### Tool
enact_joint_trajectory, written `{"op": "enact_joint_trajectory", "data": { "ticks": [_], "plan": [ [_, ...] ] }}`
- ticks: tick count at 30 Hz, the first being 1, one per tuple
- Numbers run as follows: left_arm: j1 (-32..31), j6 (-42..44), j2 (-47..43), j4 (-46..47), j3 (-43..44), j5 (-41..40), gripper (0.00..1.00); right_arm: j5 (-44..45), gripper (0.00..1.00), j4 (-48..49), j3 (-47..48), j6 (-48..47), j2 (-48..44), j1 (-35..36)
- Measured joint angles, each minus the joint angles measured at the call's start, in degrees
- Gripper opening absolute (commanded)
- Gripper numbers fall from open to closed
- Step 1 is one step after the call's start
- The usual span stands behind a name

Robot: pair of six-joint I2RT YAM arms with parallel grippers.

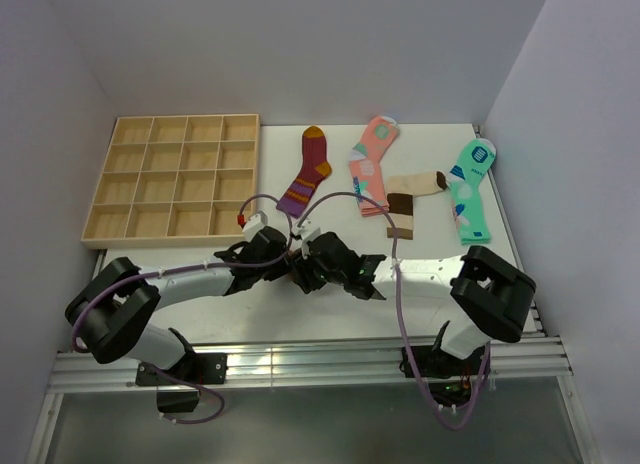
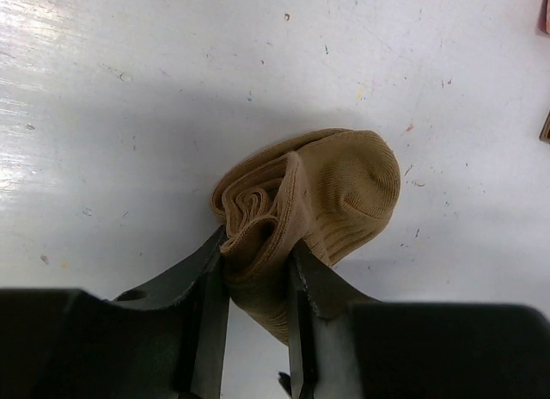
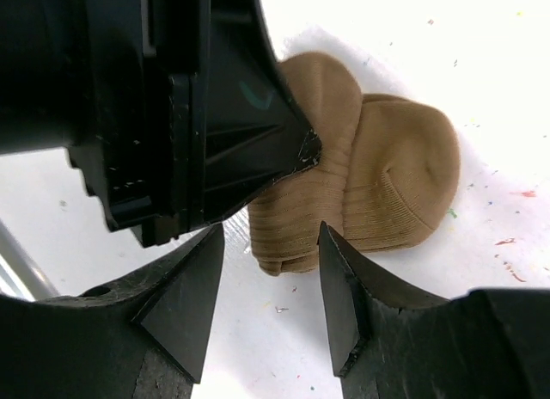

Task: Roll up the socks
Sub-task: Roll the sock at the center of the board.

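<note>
clamped in the left gripper: the mid-brown sock, wound into a loose spiral and resting on the white desk, toward the near edge. poised just beside that roll, jaws apart with nothing between them: the right gripper. lying flat farther back, between a pink sock and a mint-green sock: the beige sock, possibly bent at its dark band, though hard to tell from above. well apart on the left: a wooden tray.
</note>
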Motion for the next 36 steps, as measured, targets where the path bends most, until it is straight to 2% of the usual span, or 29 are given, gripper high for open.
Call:
{"op": "enact_joint_trajectory", "data": {
  "ticks": [6, 8, 9, 10, 12, 13, 15, 18, 19, 24, 31, 36],
  "plan": [
    [0.0, 0.0, -0.04, -0.2, 0.0, 0.13, 0.18, 2.4, 0.53, 0.48, 0.0, -1.51, 2.84, 1.55],
    [0.0, 0.0, -0.04, -0.2, 0.0, 0.2, 0.18, 3.3, 0.48, 0.76, 0.02, -1.88, 3.74, 1.88],
    [0.0, 0.0, -0.04, -0.2, 0.0, 0.2, 0.19, 3.82, 0.42, 0.92, 0.04, -2.05, 4.26, 2.01],
    [0.0, 0.0, -0.04, -0.22, 0.0, 0.22, 0.2, 4.2, 0.31, 1.16, 0.07, -2.12, 4.72, 2.12],
    [0.07, 0.0, -0.07, -0.26, 0.0, 0.22, 0.22, 4.74, 0.18, 1.62, 0.09, -2.01, 5.03, 2.32],
    [0.11, 0.0, -0.15, -0.35, 0.0, 0.22, 0.27, 4.98, 0.09, 1.66, 0.11, -1.92, 5.03, 2.34],
    [0.17, 0.2, -0.44, -0.68, 0.0, 0.15, 0.34, 5.07, 0.0, 1.77, 0.17, -1.75, 5.03, 2.36],
    [0.26, 0.87, -1.29, -1.44, -0.28, -0.02, 0.53, 4.33, 0.0, 1.77, 0.28, -0.9, 5.03, 1.95],
    [0.26, 0.92, -1.81, -1.7, -0.63, -0.04, 0.64, 3.3, 0.0, 1.77, 0.28, -0.46, 5.01, 1.49],
    [0.24, 0.81, -6.69, -2.14, -3.69, -0.37, 0.85, -5.6, 0.0, 1.2, 0.33, 3.32, 4.85, -3.61],
    [0.15, -0.33, -15.78, -0.09, -10.27, -0.96, 0.88, -21.2, 0.0, -1.51, 1.55, 9.35, 5.73, -13.0],
    [0.09, -0.79, -18.6, 3.67, -13.07, -1.66, 0.88, -31.71, 0.0, -1.4, 3.45, 13.44, 9.9, -17.55]
  ]
}}
